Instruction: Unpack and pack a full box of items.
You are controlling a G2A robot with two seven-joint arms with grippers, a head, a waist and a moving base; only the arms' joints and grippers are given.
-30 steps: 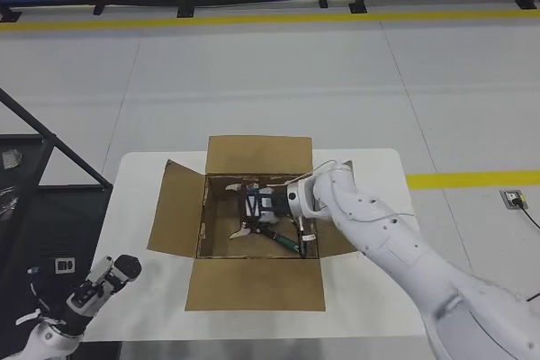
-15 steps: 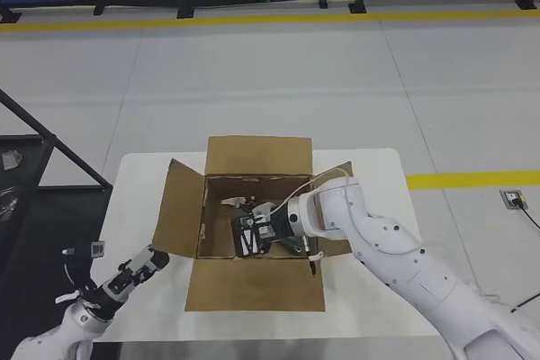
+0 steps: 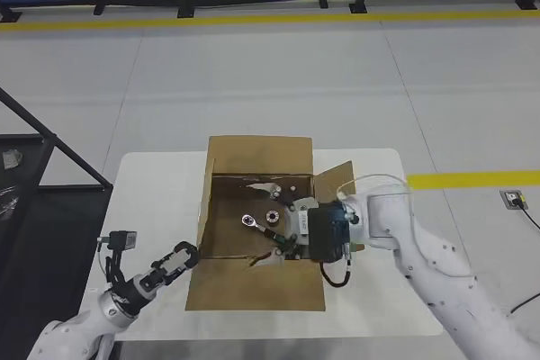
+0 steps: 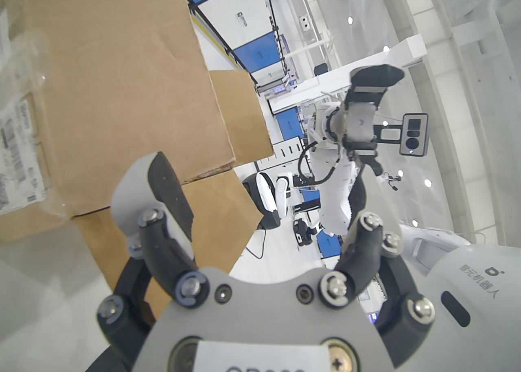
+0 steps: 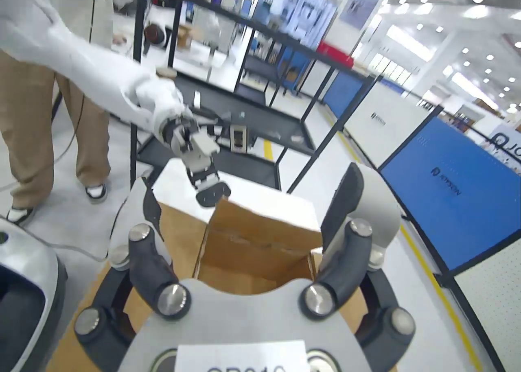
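Packing is judged to be under way, with both grippers empty at the box [image 3: 259, 153].

On the white table [image 3: 144, 180] the cardboard box is seen open, and its side flap toward the left arm seems to be raised upright. The right gripper [image 5: 248, 202] is held over the right side of the opening, its fingers spread wide with nothing held between them. The left gripper [image 3: 185, 256] is kept outside the box, near its near left corner, also wide open and empty. Small items [image 3: 270, 216] are seen on the box floor. Among them a slim metal tool [image 3: 252, 221] is laid slantwise, its round head pointing away from the right gripper. The right arm is judged clearly nearer to the items.
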